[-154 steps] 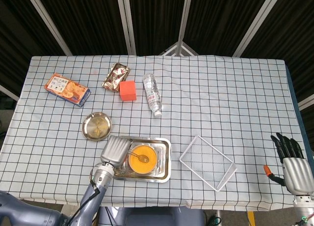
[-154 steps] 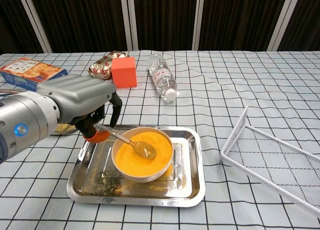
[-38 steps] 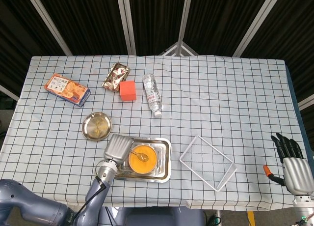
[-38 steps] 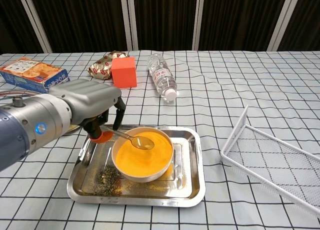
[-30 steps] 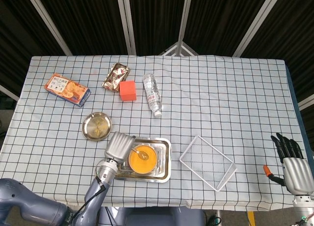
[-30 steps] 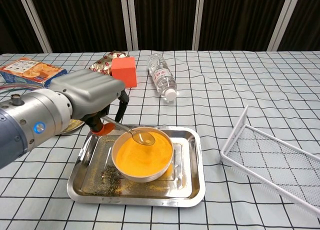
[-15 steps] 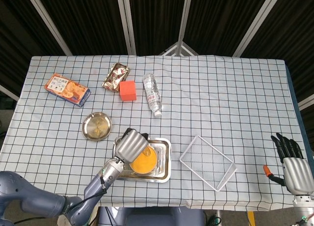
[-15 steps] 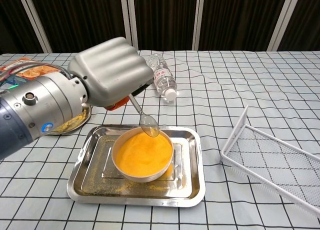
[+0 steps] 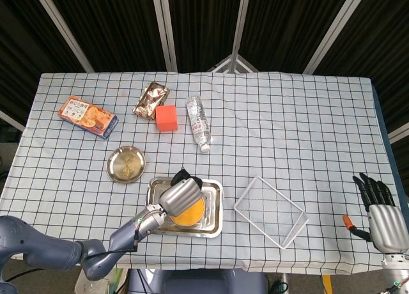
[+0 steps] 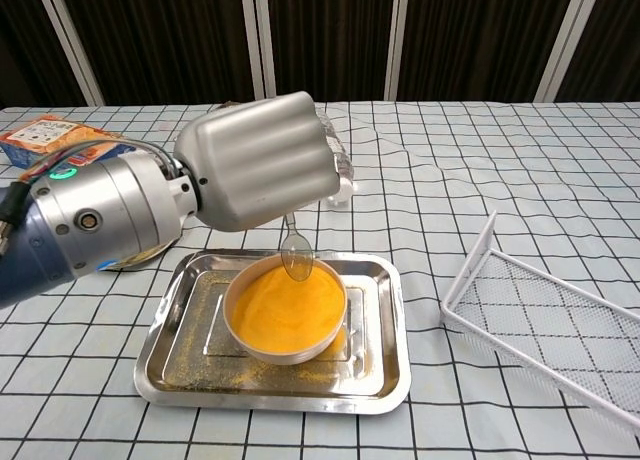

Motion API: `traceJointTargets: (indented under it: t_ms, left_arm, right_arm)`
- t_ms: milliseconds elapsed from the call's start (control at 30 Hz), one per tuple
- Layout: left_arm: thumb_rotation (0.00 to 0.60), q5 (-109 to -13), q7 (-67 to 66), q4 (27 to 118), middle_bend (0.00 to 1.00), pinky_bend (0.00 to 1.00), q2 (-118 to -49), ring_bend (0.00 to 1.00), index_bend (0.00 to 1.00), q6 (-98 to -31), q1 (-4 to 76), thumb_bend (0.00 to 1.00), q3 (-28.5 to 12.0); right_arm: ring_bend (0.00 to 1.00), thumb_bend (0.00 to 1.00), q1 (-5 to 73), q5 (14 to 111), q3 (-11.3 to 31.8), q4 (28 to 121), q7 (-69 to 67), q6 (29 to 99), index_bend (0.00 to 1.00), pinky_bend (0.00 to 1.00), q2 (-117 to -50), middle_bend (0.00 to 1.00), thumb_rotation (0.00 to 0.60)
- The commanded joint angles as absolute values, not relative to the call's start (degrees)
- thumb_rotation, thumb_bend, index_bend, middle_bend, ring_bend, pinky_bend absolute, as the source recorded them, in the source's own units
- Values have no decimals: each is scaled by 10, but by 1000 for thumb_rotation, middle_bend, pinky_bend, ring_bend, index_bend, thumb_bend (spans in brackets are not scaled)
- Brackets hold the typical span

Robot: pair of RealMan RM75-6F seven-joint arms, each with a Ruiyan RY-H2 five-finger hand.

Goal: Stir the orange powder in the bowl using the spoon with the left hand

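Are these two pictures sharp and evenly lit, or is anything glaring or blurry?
Head view: even light, sharp, black background. Chest view: the grey left hand looms large near the lens, the steel tray shows soft reflections, and the clear plastic spoon looks sharp.

The tray (image 10: pixel 380 375) at the lower middle of the chest view is polished metal, mirror-bright but dusted with orange grains. The powder (image 10: pixel 288 302) looks fine and matt. The spoon (image 10: pixel 295 252) is glossy clear plastic. The left hand (image 10: pixel 260 158) has a smooth, satin grey shell. The surface (image 10: pixel 480 180) wears a matt checked cloth. At right, the basket (image 10: pixel 540 320) is white coated wire.
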State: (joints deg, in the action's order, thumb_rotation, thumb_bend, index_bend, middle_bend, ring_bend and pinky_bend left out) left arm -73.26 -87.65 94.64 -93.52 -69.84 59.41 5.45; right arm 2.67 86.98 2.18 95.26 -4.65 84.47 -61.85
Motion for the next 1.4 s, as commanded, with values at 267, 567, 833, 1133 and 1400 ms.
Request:
traceJointTargets:
  t_ms: [267,567,833,1133,1400]
  left_arm:
    - [600,-751,-885,940,1000,961,-913,927,825,-685,573,809,64]
    - [600,-754,-908,923,1000,961,-928,927,825,-673,563,809,49]
    - [600,-756,-926,912,1000,961,-950,927,825,-652,560,809,44]
    - [600,-772,-918,919,1000,961,-964,927,825,-642,551,809,46]
    - [600,-805,-896,944,1000,961,-961,927,825,-652,536,808,50]
  right_arm:
    - [0,361,27,870,21,954,-44,845,0,0,-619,0,600]
    - [0,360,27,869,22,955,-44,844,0,0,-619,0,600]
    - [0,360,27,872,21,954,-48,845,0,0,-618,0,600]
    - [0,360,26,871,21,954,-49,845,0,0,-617,0,600]
    - [0,360,26,870,21,954,-47,844,0,0,-617,0,600]
